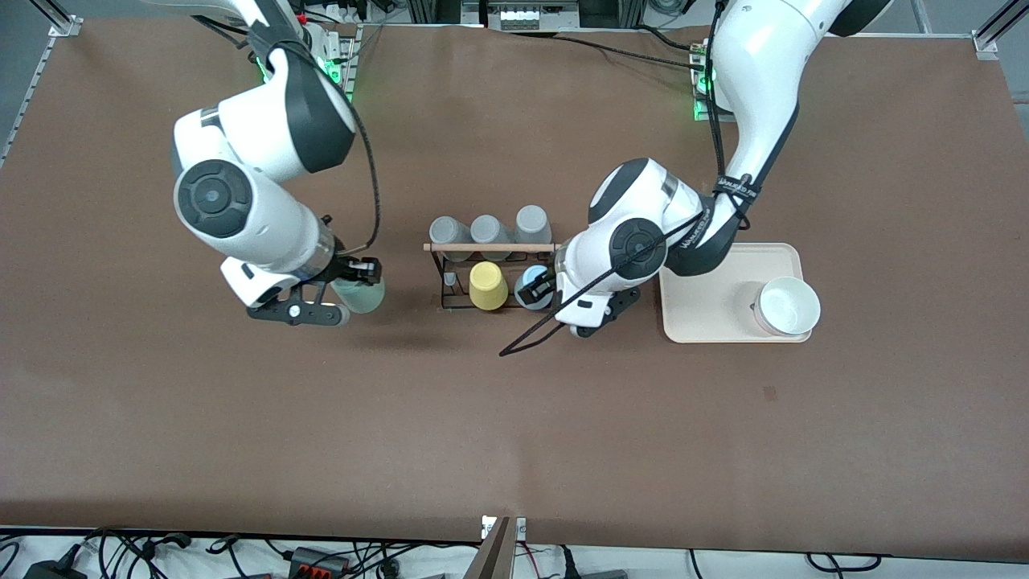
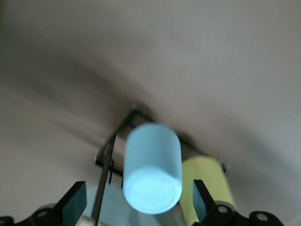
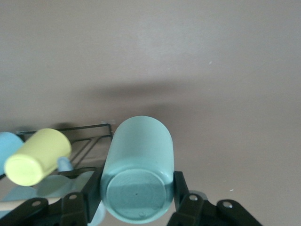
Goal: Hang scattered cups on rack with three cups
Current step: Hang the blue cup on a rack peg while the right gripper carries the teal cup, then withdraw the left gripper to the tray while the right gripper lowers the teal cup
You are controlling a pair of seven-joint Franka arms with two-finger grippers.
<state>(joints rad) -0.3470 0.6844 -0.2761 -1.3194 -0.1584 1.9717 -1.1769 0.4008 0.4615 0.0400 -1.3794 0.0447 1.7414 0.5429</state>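
The black wire rack [image 1: 450, 277] with a wooden rod [image 1: 490, 247] stands mid-table. The light blue cup [image 1: 530, 281] sits on it beside a yellow cup [image 1: 487, 285], base up. My left gripper [image 1: 543, 289] is open around the blue cup [image 2: 153, 169], its fingers [image 2: 73, 202] well clear on both sides. My right gripper [image 1: 354, 288] is shut on the sage-green cup [image 1: 360, 294] and holds it above the table toward the right arm's end of the rack. In the right wrist view the fingers [image 3: 91, 195] clamp the green cup [image 3: 138, 165] at its base.
Three grey cups [image 1: 489, 230] hang on the rack's row farther from the front camera. A beige tray [image 1: 707, 322] with a white bowl [image 1: 789, 305] lies toward the left arm's end. The yellow cup [image 3: 37, 157] and rack [image 3: 89, 129] show in the right wrist view.
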